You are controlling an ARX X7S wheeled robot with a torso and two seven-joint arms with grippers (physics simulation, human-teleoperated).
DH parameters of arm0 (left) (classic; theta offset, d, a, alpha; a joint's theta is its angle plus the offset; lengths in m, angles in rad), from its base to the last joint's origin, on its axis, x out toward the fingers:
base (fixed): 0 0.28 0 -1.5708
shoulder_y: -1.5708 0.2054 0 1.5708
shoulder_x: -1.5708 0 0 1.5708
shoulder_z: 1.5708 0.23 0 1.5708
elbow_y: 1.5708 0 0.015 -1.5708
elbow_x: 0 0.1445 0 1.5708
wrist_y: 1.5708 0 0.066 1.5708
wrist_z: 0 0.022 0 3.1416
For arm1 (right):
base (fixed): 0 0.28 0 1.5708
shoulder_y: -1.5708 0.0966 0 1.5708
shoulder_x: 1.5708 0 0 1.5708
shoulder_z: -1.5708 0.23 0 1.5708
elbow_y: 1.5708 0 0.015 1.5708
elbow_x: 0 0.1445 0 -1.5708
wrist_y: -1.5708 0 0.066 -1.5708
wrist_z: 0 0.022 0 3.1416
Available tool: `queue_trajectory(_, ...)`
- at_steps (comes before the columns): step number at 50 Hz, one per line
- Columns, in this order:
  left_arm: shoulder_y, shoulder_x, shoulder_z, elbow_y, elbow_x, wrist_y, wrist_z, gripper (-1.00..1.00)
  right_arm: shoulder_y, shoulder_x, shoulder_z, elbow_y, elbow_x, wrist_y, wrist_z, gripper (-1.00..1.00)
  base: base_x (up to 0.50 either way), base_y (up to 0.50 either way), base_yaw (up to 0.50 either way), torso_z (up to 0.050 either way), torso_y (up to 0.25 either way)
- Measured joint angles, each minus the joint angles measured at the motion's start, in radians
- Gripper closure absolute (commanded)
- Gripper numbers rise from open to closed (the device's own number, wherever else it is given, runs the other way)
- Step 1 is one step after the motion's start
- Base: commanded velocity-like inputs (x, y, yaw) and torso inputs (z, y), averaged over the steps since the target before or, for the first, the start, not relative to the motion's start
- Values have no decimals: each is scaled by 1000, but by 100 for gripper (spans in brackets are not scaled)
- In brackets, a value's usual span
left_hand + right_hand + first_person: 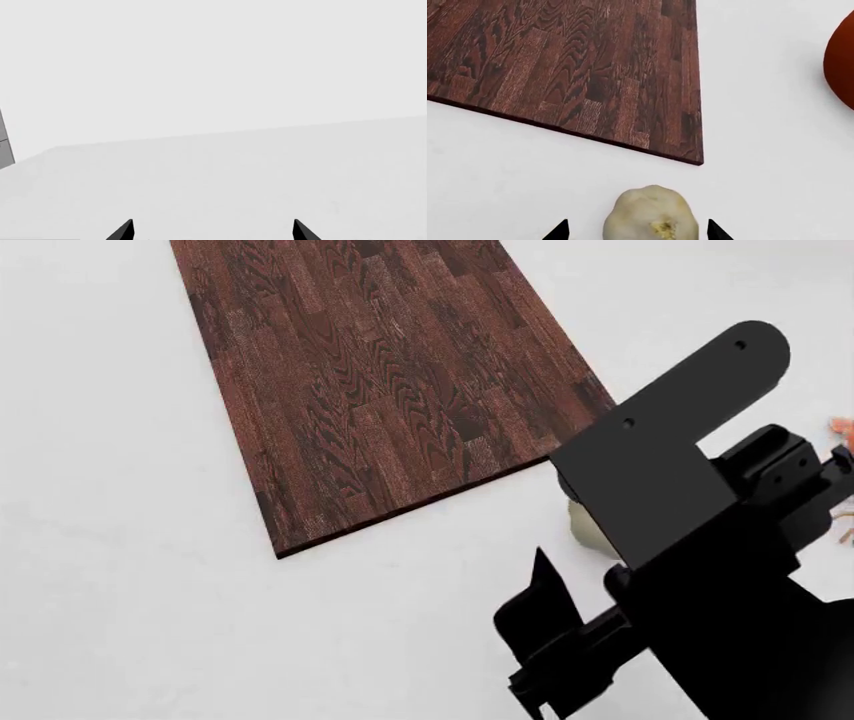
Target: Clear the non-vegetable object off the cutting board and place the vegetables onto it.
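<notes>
Though arm-hidden overhead, bulb [652,213] wrist-visible.

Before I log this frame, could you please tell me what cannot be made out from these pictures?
- Pale cream bulb: cut off by the right wrist view's edge; in the head view the black right arm hides most of it.
- Orange-pink shrimp: only a sliver shows at the head view's edge.
- Dark red-orange round object: cropped, identity unclear.
- Dark reddish-brown wooden cutting board: far end out of frame.
- Yellow-green vegetable: in no view.
</notes>
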Motion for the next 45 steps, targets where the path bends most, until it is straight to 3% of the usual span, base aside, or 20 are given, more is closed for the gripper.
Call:
queue_trajectory(23, 4, -4, 1, 9, -7, -1, -4, -100, -48, 31, 21, 9, -90, -70, -125, -100, 2, 0, 2, -2, -5)
queue_trajectory(24, 5, -4, 1, 10, -7, -1, -5, -100, -49, 32, 21, 10, -90, -72, -128, 100, 0, 0, 4, 0, -12)
queue_trajectory(45, -3, -7, -3, 17, -17, -9, -9, -100, -20, 37, 2, 26, -49, -55, -58, 100, 2, 0, 0, -1, -4)
